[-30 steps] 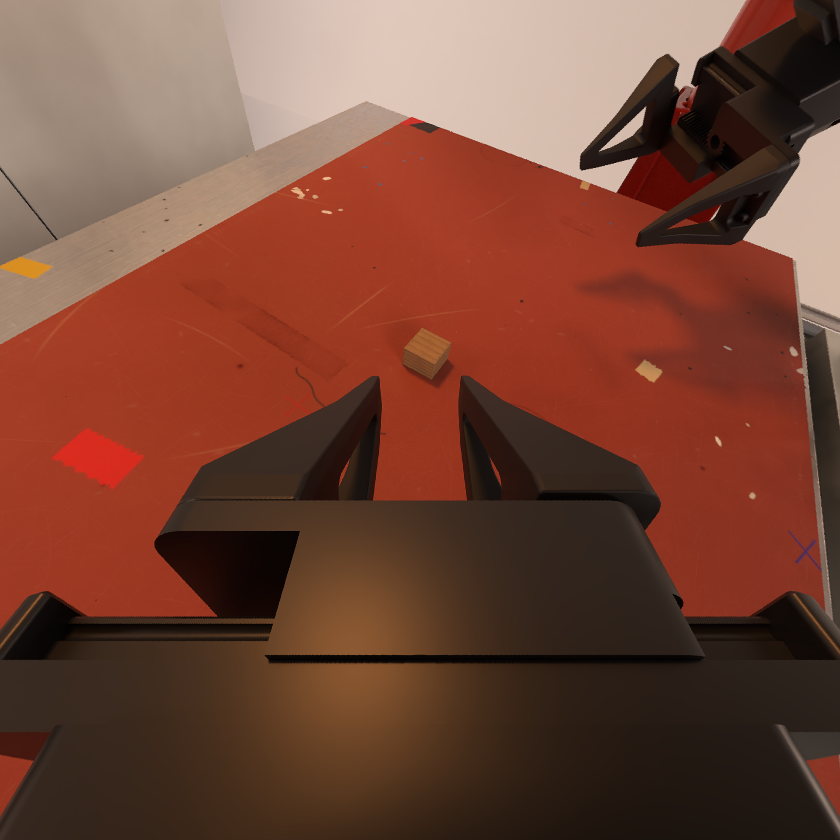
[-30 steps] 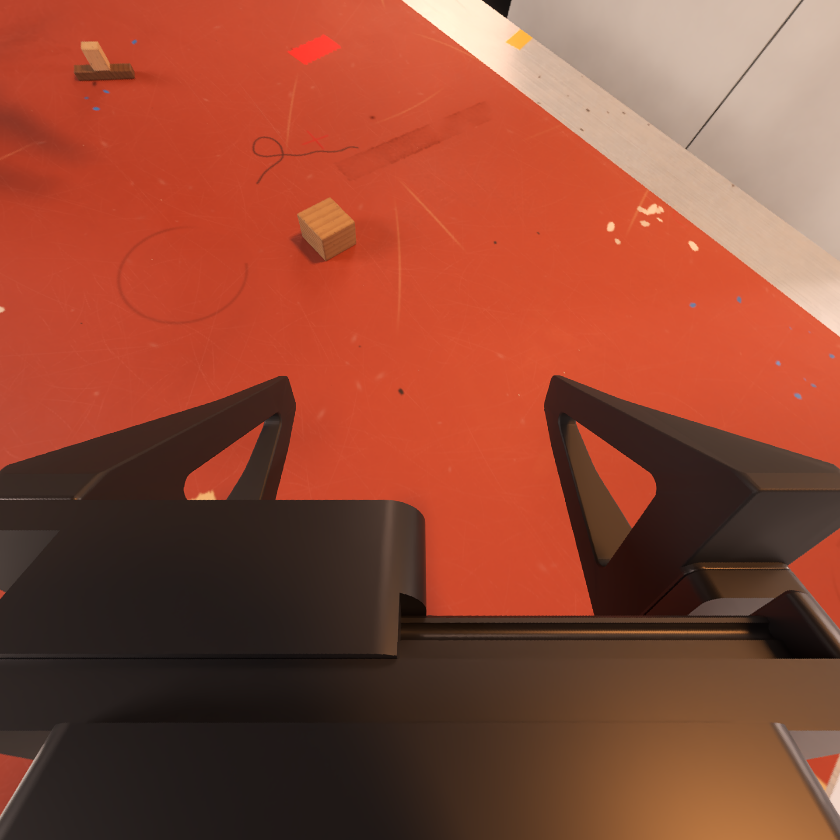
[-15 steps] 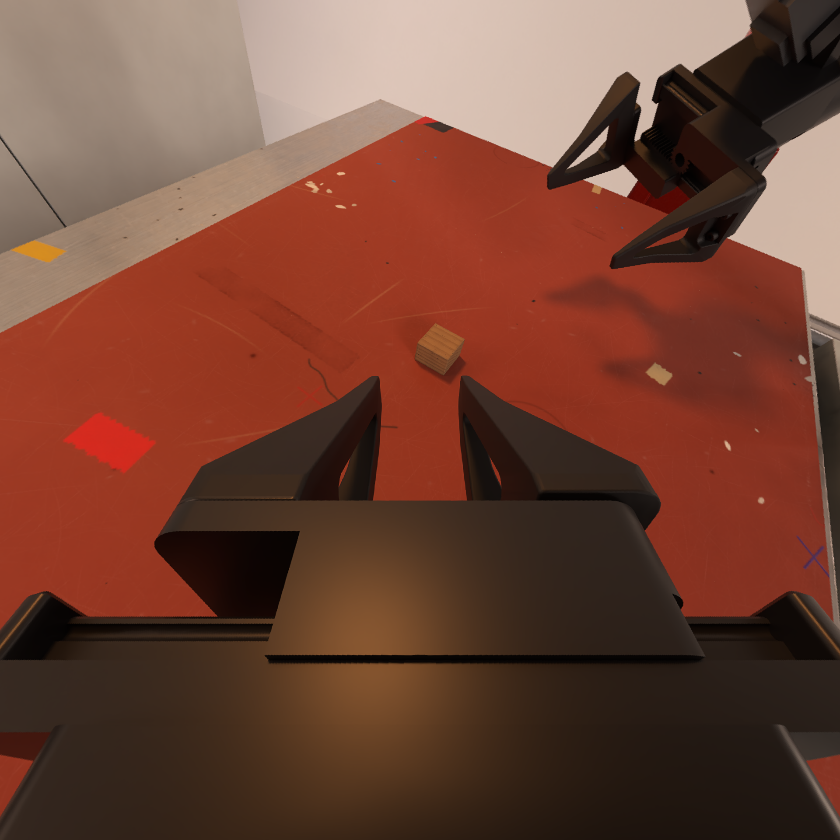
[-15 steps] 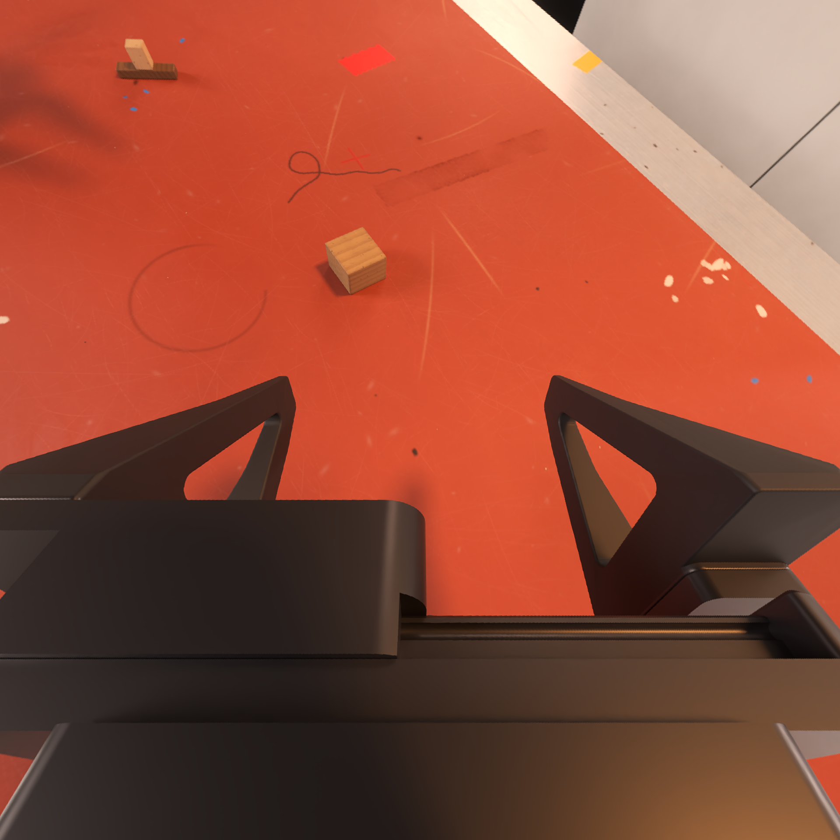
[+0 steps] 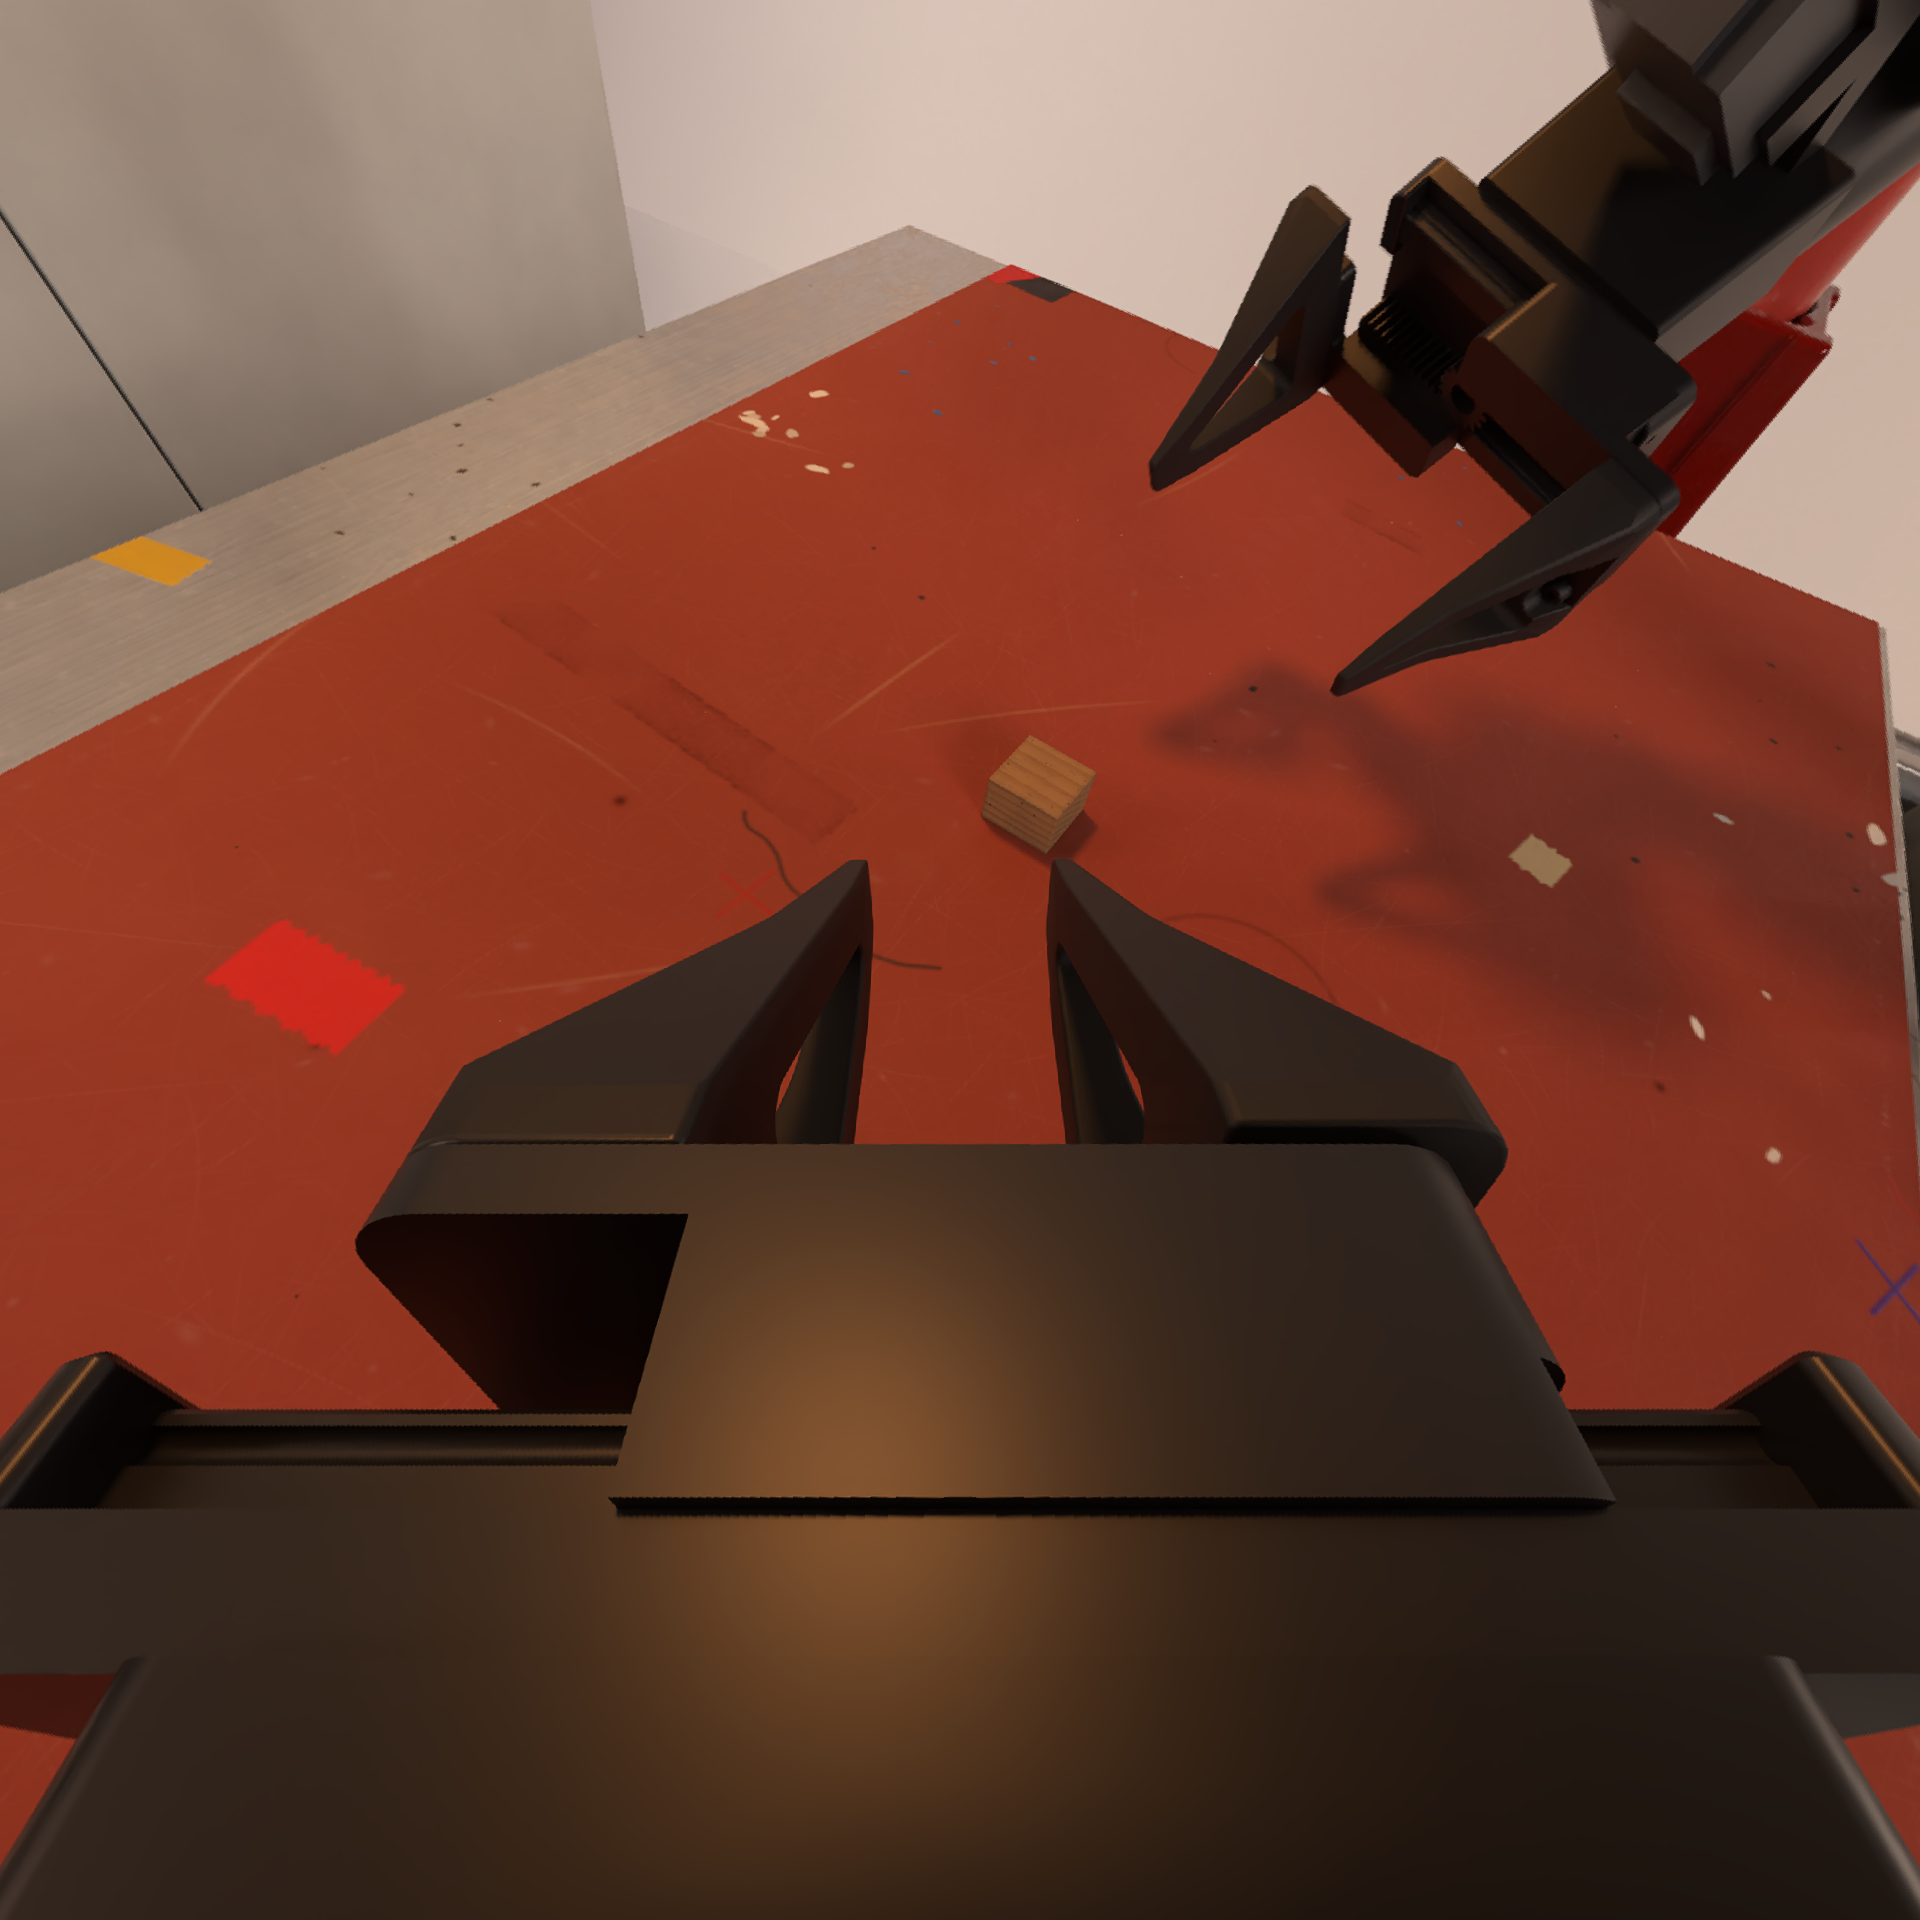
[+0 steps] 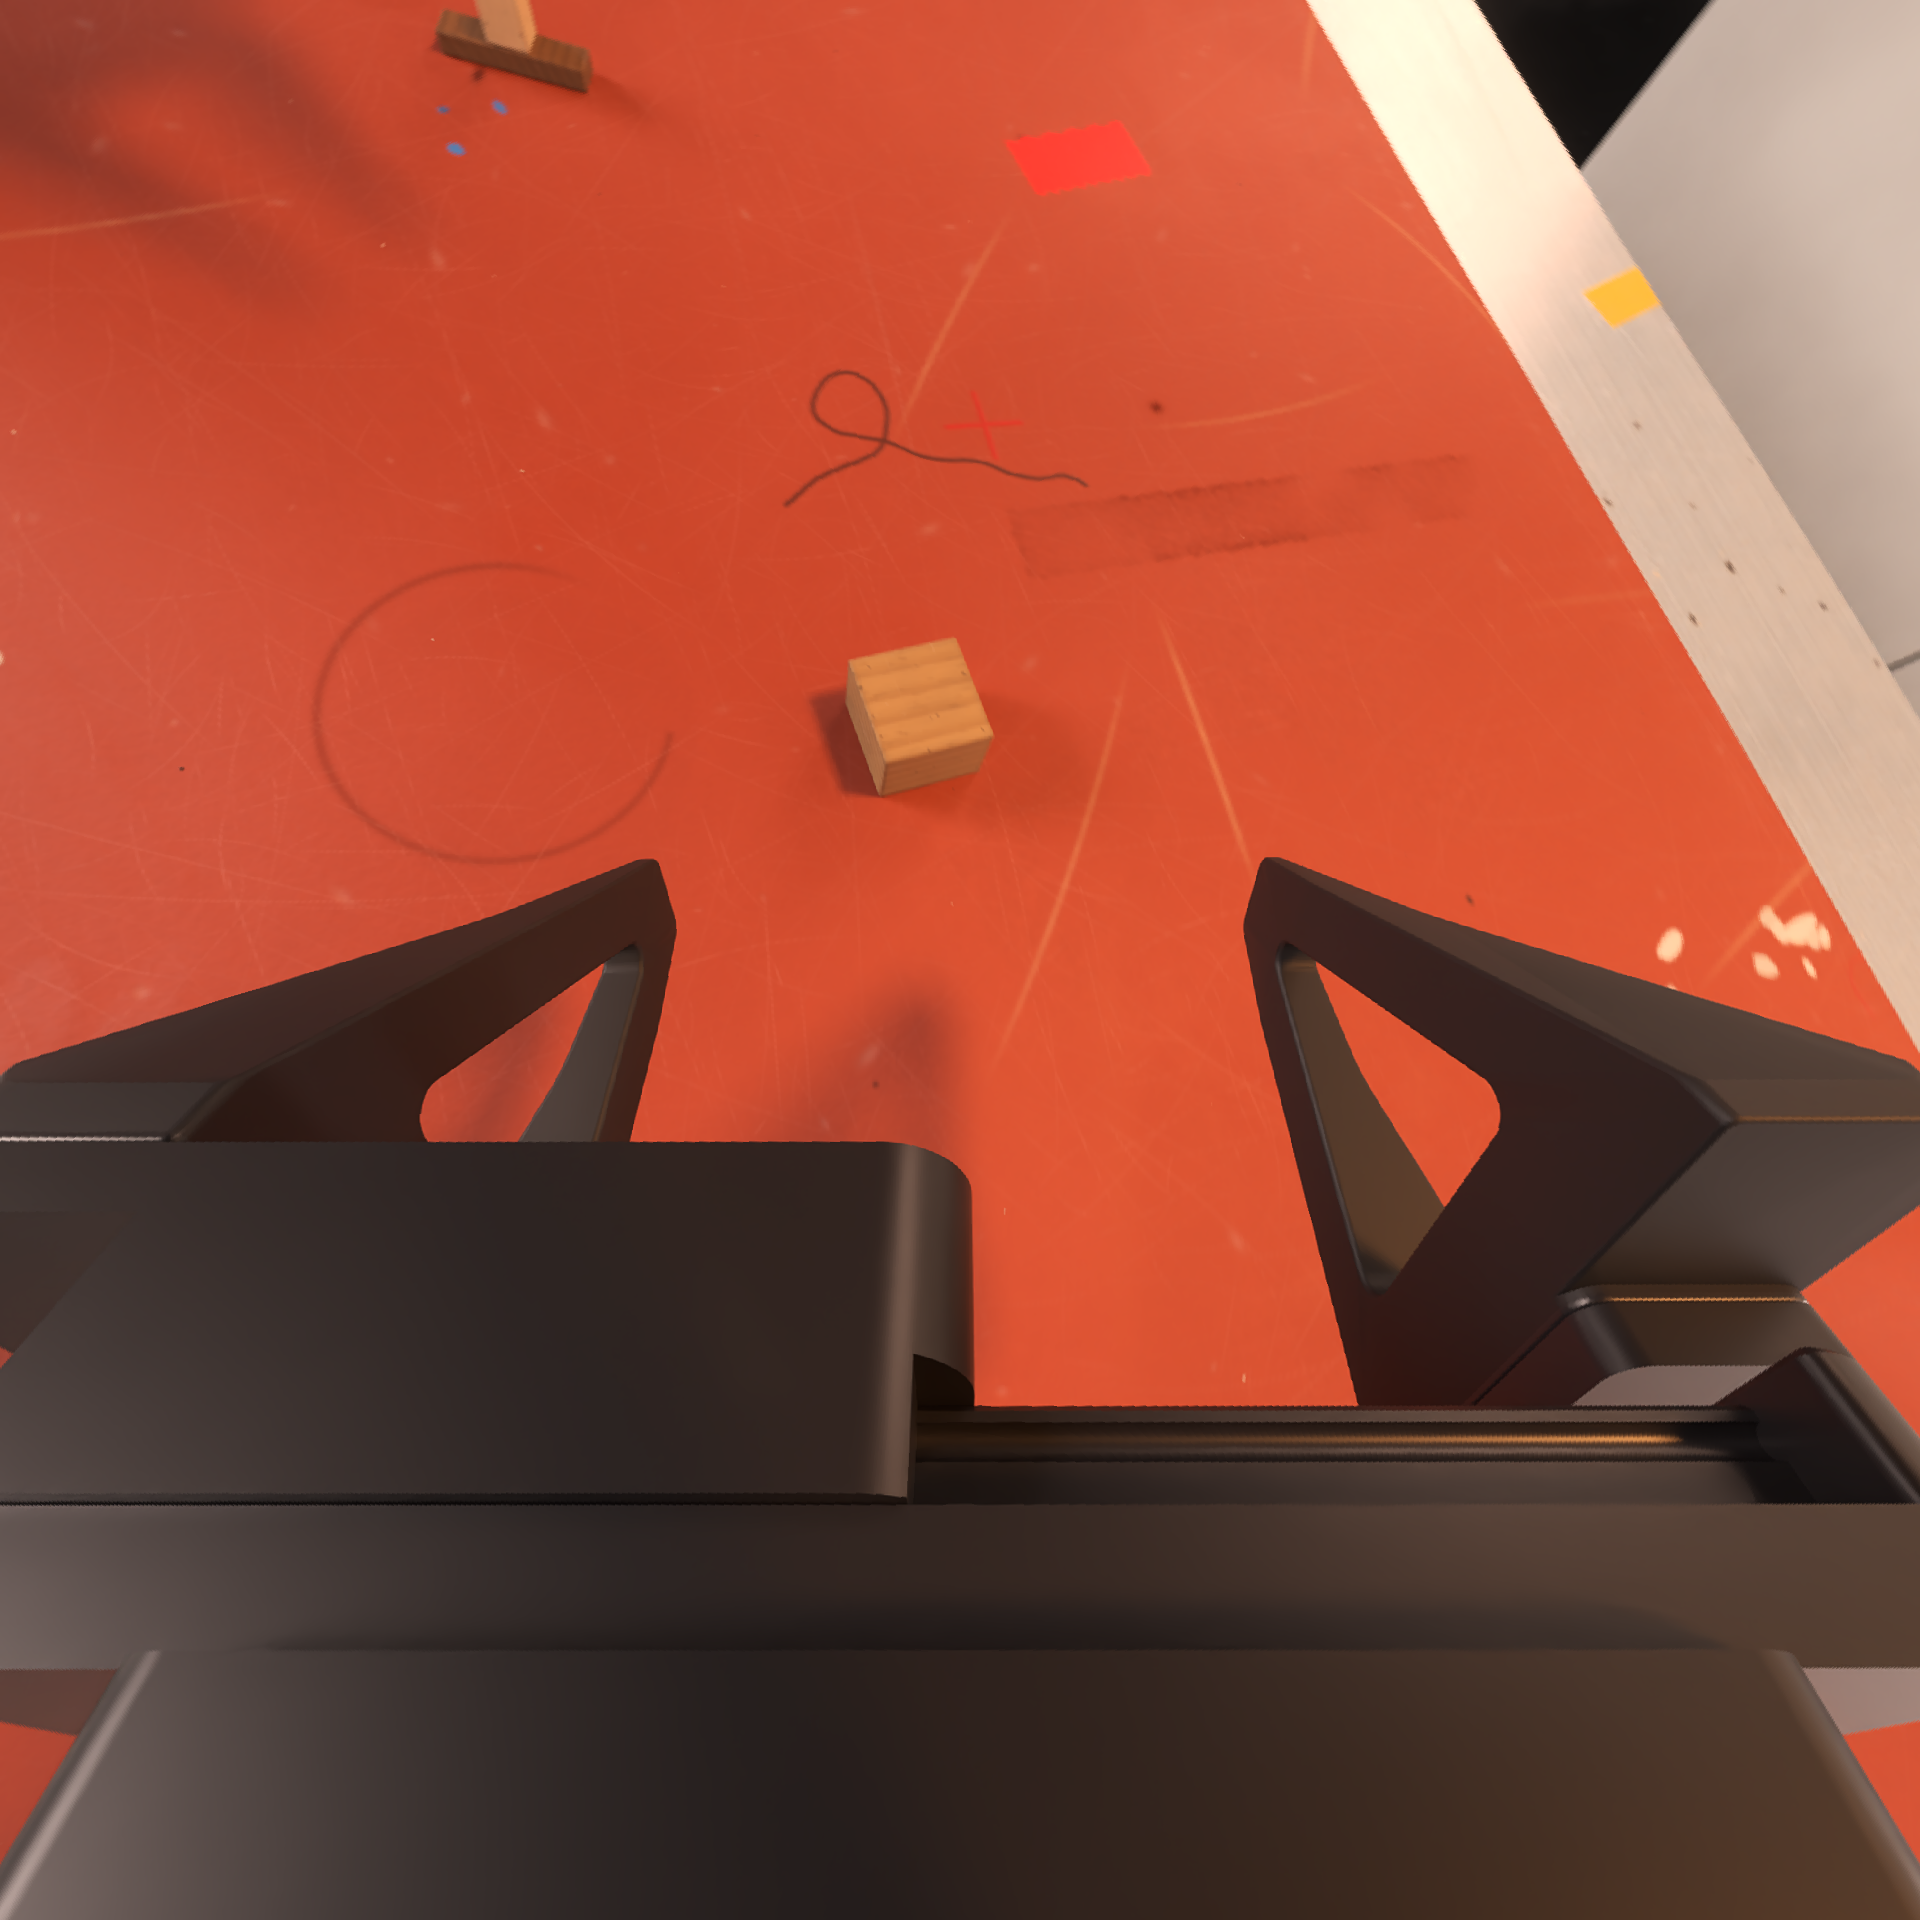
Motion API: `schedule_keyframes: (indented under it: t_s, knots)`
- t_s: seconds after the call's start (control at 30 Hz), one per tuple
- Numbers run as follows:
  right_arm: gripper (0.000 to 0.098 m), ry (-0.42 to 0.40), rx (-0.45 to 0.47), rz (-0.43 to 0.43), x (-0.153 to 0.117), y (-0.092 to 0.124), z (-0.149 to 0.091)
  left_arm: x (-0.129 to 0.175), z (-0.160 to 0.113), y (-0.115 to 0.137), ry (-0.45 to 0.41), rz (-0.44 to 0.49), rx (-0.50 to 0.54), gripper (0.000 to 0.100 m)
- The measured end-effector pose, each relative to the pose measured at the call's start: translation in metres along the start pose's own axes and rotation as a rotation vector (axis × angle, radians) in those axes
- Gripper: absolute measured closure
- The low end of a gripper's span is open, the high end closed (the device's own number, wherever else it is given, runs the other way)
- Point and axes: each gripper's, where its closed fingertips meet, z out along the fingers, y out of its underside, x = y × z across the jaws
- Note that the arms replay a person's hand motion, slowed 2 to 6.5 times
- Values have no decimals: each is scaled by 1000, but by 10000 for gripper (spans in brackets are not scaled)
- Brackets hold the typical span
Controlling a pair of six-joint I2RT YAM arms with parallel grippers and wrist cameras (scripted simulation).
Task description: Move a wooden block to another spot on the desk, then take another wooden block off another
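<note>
A light wooden cube (image 5: 1039, 795) lies alone on the red desk (image 5: 520, 831), just beyond my left gripper (image 5: 956, 868), whose jaws stand a narrow gap apart and empty. In the right wrist view the cube (image 6: 920, 717) sits ahead of my right gripper (image 6: 956, 862), which is wide open, empty and above the desk. The right gripper also shows in the left wrist view (image 5: 1245, 584), hovering beyond the cube. Far off at the top left, a small light block (image 6: 504, 21) stands on a flat dark wooden block (image 6: 514, 57).
A pale wooden strip (image 6: 1662, 520) borders the red surface, with grey wall panels behind. Flat marks on the desk: a red square patch (image 6: 1078, 156), an orange patch (image 6: 1621, 296), a tan patch (image 5: 1540, 860), a drawn circle (image 6: 343, 779) and a dark scribble (image 6: 883, 442).
My right gripper has moved closer to the cube, still wide open; the cube now lies nearer its fingertips. My left gripper has shifted only slightly, jaws unchanged.
</note>
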Motion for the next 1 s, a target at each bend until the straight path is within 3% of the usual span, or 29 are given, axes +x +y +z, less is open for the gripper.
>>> schedule_keyframes:
  t_s: [0.3,0.43,0.53,1.0]
  knots:
    - [47,-143,-26,-93,-9,-15,38,-4,-2,0,-9,-5,0,718]
    - [181,-201,-35,-109,-10,-19,51,-6,-3,1,-14,-7,0,725]
    - [202,-239,-46,-106,-9,-20,60,-7,-4,2,-17,-10,0,730]
    - [361,-352,-209,-112,-10,5,93,-11,-5,6,-28,-18,-14,732]
